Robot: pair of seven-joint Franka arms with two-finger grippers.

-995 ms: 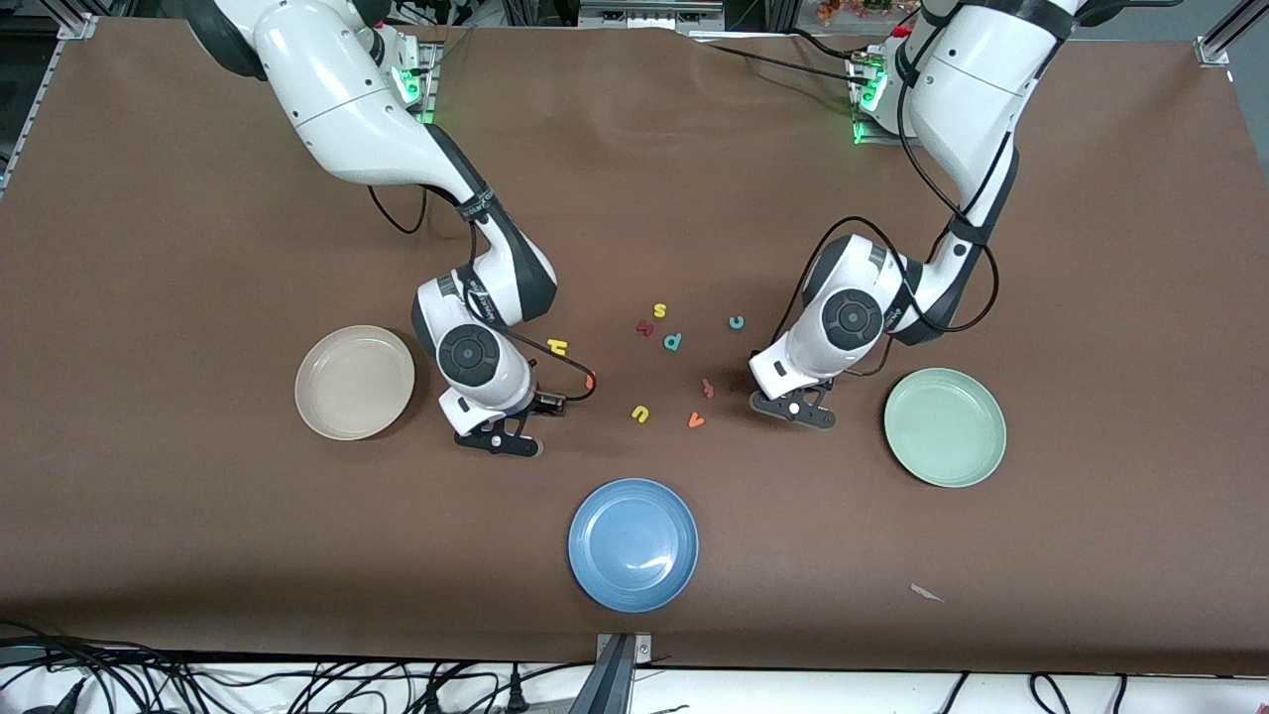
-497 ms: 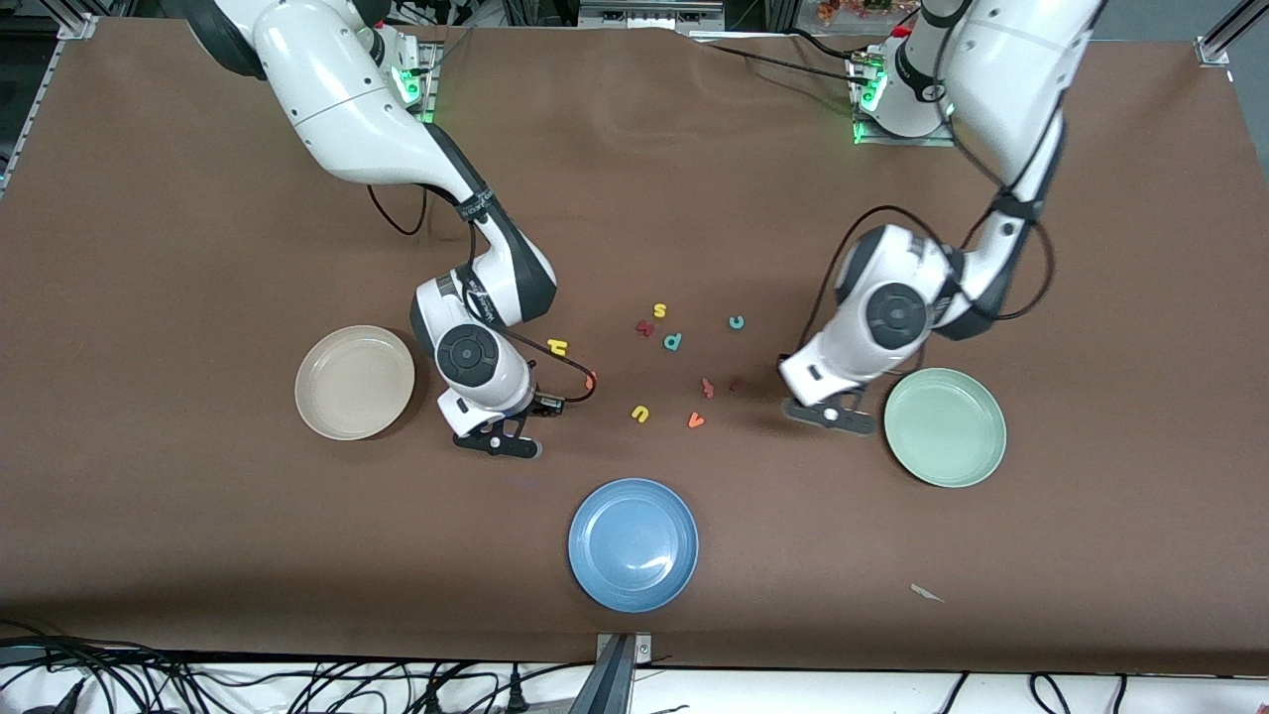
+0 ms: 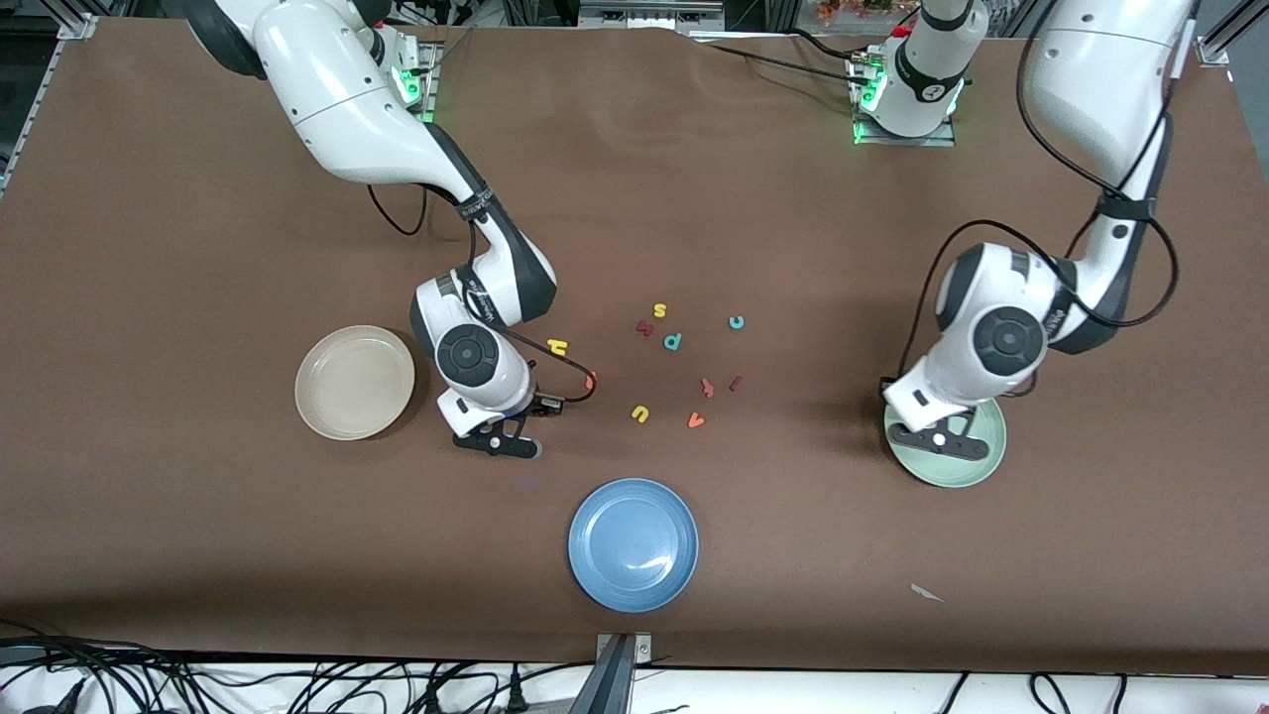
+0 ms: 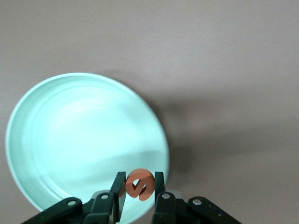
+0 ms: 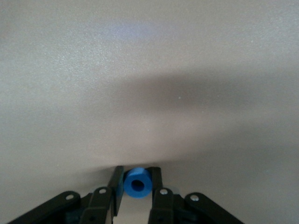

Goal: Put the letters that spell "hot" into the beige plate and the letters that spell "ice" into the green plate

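**Each gripper has a letter pinched**

The left gripper (image 3: 940, 439) hangs over the green plate (image 3: 981, 466), its fingers closed on the orange e (image 4: 140, 184). The right gripper (image 3: 499, 444) sits low between the beige plate (image 3: 342, 392) and the blue plate (image 3: 634, 545), clamped on the blue o (image 5: 138, 183). The yellow h (image 3: 558, 346), orange t (image 3: 707, 387), dark red i (image 3: 736, 383) and teal c (image 3: 736, 322) lie on the table (image 3: 198, 248) between the arms

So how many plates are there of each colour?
beige plate: 1
blue plate: 1
green plate: 1
Total: 3 plates
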